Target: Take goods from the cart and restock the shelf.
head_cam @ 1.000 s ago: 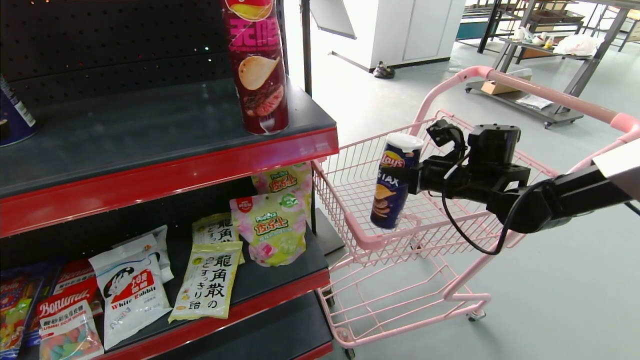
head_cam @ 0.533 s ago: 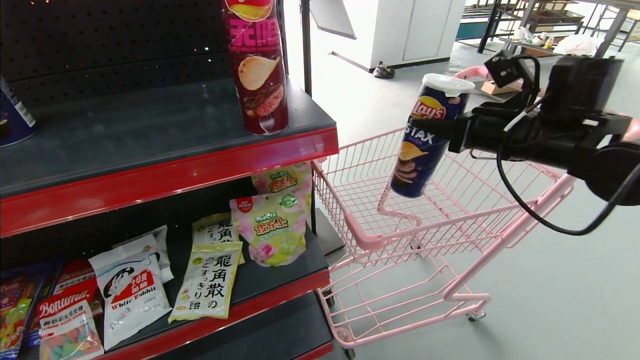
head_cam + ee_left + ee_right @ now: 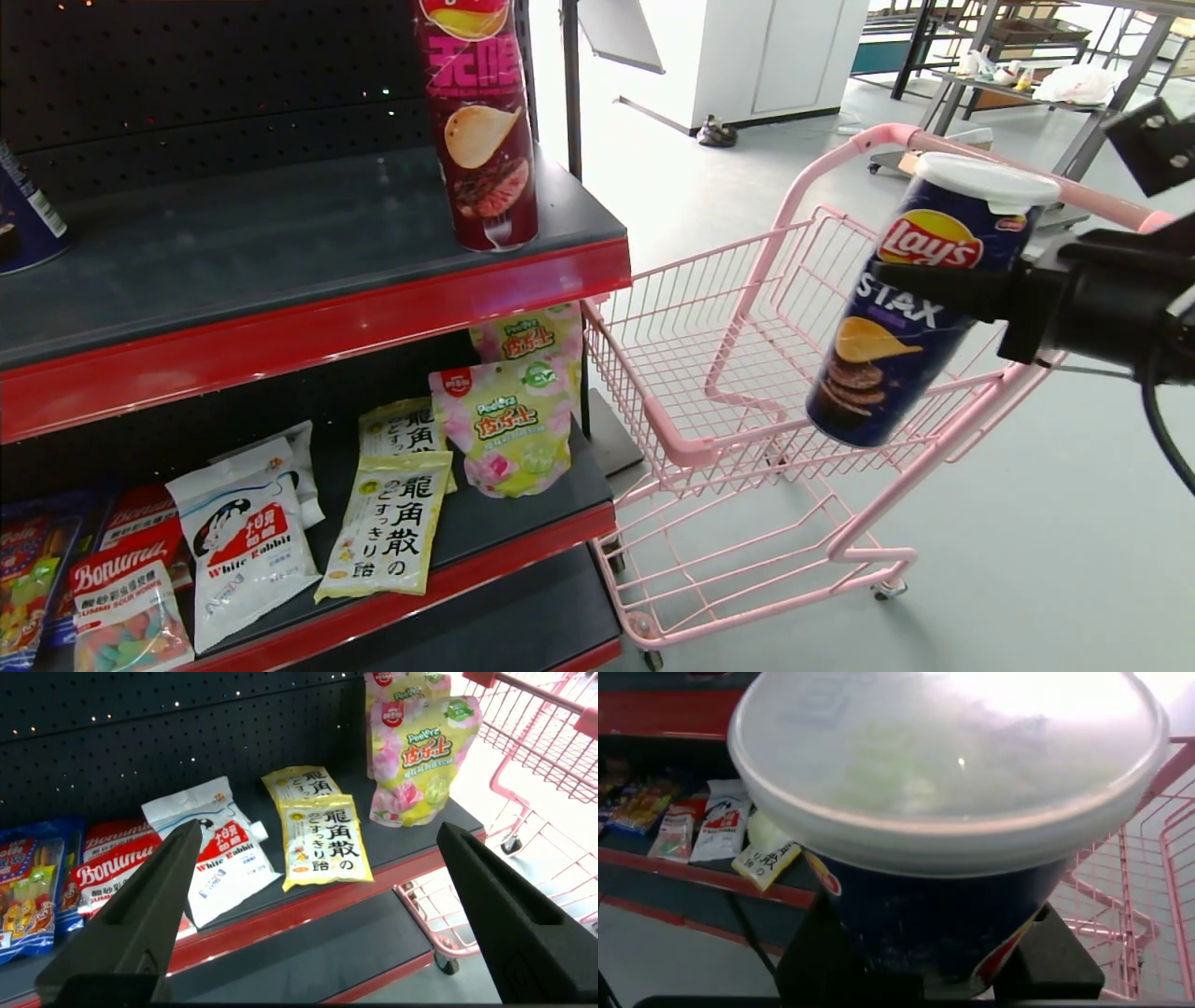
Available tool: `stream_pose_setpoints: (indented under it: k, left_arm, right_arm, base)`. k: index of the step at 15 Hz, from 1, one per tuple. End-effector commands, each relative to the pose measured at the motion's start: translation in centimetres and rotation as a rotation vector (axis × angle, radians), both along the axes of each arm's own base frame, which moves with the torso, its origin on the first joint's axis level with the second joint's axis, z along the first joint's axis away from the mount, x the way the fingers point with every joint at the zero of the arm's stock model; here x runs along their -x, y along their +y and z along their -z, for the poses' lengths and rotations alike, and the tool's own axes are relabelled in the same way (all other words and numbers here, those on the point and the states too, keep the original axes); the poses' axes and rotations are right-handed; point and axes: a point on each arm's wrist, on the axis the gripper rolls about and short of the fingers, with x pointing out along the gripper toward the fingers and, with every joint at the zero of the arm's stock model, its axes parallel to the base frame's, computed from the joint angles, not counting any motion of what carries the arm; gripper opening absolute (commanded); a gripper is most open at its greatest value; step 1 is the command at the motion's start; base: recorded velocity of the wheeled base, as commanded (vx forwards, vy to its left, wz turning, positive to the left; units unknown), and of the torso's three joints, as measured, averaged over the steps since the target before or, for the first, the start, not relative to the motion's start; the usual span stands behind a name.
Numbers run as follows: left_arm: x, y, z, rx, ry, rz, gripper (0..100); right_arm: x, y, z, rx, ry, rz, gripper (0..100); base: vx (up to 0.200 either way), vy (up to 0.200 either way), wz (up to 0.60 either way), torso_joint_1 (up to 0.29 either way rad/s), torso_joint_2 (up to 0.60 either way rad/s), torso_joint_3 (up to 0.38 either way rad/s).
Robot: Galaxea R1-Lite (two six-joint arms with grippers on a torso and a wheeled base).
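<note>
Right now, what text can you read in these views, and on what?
"Lay's", "STAX": dark blue cylindrical crisp can in the right hand.
"White Rabbit": white plastic sweet bag.
"龍角散": yellow flat lozenge packet.
Tall maroon crisp can, pale green plastic pouch, red-and-white gummy bag: print cut off or too blurred.

Loads of print here, so just where it sits. On the blue can (image 3: 896,317) clamped in the right gripper (image 3: 920,280), a red-and-yellow logo badge sits just above the near jaw and white block letters just below it. Past the left gripper's (image 3: 318,831) spread jaws there are black characters on the yellow bags (image 3: 327,840), white lettering on a red bag (image 3: 112,863) and yellow lettering on a green pouch (image 3: 420,756).
</note>
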Motion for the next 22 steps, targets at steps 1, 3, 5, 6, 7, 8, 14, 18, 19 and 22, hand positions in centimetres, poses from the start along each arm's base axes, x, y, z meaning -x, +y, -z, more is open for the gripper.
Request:
stream_pose_setpoints:
  k: [1, 3, 5, 6, 7, 8, 14, 18, 19, 22]
  left_arm:
    - [0.0, 0.0, 0.0, 0.0, 0.001, 0.0, 100]
    - [0.0, 0.0, 0.0, 0.0, 0.001, 0.0, 100]
    - [0.0, 0.0, 0.0, 0.0, 0.001, 0.002, 100]
    - [0.0, 0.0, 0.0, 0.0, 0.0, 0.0, 100]
    - [0.0, 0.0, 0.0, 0.0, 0.001, 0.0, 100]
    - [0.0, 0.0, 0.0, 0.0, 0.001, 0.0, 100]
    - [0.0, 0.0, 0.0, 0.0, 0.0, 0.0, 100]
    - [0.0, 0.0, 0.0, 0.0, 0.0, 0.0, 100]
    - [0.0, 0.0, 0.0, 0.0, 0.001, 0.0, 100]
    - [0.0, 0.0, 0.0, 0.0, 0.001, 0.0, 100]
  right_arm:
    - [4.3, -1.2, -0.5, -0.008, -0.035, 0.015, 0]
    - [6.5, -1.7, 0.4, -0.006, -0.028, 0.027, 0]
    - [8.5, -2.3, 1.7, 0.002, -0.007, 0.063, 0]
    - [9.7, -2.6, 2.7, 0.008, 0.01, 0.076, 0]
    - [10.6, -2.9, 3.4, 0.017, 0.03, 0.104, 0]
    - [11.4, -3.3, 3.9, 0.028, 0.045, 0.163, 0]
    - [12.5, -3.9, 5.4, 0.087, 0.125, 0.331, 0]
    - [12.4, -3.6, 6.6, 0.105, 0.171, 0.295, 0]
    - [12.4, -3.4, 6.7, 0.102, 0.173, 0.27, 0]
    - [12.0, -3.0, 7.3, 0.113, 0.202, 0.234, 0]
  base:
    - [0.0, 0.0, 0.0, 0.0, 0.0, 0.0]
    - [0.0, 0.0, 0.0, 0.0, 0.0, 0.0]
    - [0.0, 0.0, 0.0, 0.0, 0.0, 0.0]
    - [0.0, 0.0, 0.0, 0.0, 0.0, 0.0]
    - [0.0, 0.0, 0.0, 0.0, 0.0, 0.0]
    - [0.0, 0.0, 0.0, 0.0, 0.0, 0.0]
    - [0.0, 0.0, 0.0, 0.0, 0.0, 0.0]
    - [0.0, 0.0, 0.0, 0.0, 0.0, 0.0]
    - [0.0, 0.0, 0.0, 0.0, 0.0, 0.0]
    - [0.0, 0.0, 0.0, 0.0, 0.0, 0.0]
